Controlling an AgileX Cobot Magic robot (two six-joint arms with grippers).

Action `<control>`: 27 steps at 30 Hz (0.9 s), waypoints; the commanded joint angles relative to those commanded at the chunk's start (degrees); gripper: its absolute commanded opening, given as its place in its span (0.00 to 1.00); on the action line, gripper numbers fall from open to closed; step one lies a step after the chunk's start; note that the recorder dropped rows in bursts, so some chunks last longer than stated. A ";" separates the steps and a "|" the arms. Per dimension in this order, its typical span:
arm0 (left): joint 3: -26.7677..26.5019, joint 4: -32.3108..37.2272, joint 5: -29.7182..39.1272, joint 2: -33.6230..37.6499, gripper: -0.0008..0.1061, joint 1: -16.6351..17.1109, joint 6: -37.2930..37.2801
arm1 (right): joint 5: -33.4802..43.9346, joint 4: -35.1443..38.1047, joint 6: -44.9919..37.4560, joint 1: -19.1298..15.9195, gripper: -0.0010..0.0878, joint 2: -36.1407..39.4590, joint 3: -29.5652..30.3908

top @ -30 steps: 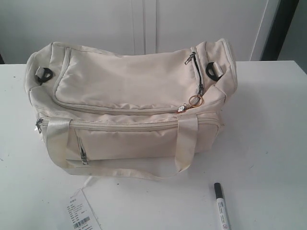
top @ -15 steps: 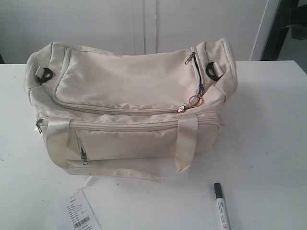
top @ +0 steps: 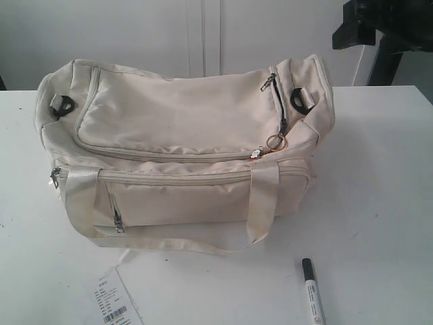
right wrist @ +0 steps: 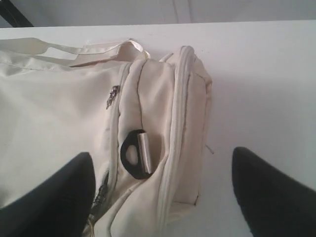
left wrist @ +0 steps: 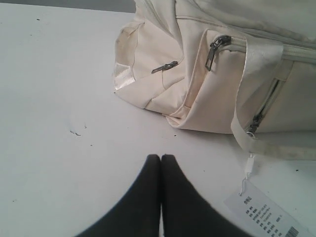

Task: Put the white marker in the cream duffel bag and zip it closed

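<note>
White matte table [top: 379, 203], marked by a few small dark specks, backed along its far edge by pale wall panels [top: 135, 34]. Dark upright strip at the room's right side.

In the middle of the table, reaching back toward the far edge: cream duffel bag [top: 176, 128], long side facing the near edge, shiny strap handles sagging down its front onto the surface. Top zip seemingly drawn shut, ring pull [top: 275, 141] at its right end.

Toward the near edge, right of the middle, well apart from the bag: white marker [top: 312, 298], flat on the bare surface, black cap pointing at the bag. Toward the near edge on the left: printed paper tag [top: 115, 305], tied to the bag by a thin cord.

Over the far right corner: dark arm [top: 379, 27]. Right gripper [right wrist: 162, 154] spread wide and empty, above the bag's end with the black clip [right wrist: 133, 153].

Left gripper [left wrist: 160, 158] pressed together, empty, over bare table near the bag's left end; clear of the surface.
</note>
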 joint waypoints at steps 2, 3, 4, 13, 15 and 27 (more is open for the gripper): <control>0.00 0.00 0.00 0.00 0.01 0.00 -0.90 | -1.11 1.80 -0.09 0.00 0.83 2.78 -1.03; 0.00 0.00 0.00 0.00 0.01 0.00 -1.51 | -1.66 2.89 -0.09 0.00 0.83 4.27 -1.56; 0.00 0.00 0.00 0.00 0.01 0.00 -1.59 | -1.92 3.34 -0.09 0.12 0.83 5.20 -1.83; 0.00 0.00 0.00 0.00 0.01 0.00 -1.71 | -9.48 4.40 -0.78 1.94 0.83 12.91 -2.39; 0.00 0.00 0.00 0.00 0.01 0.00 -1.71 | -9.48 5.02 -0.78 2.03 0.83 13.98 -2.39; 0.00 0.00 -2.42 0.00 0.01 0.00 -7.47 | -10.38 5.45 -3.22 2.63 0.01 15.01 -2.39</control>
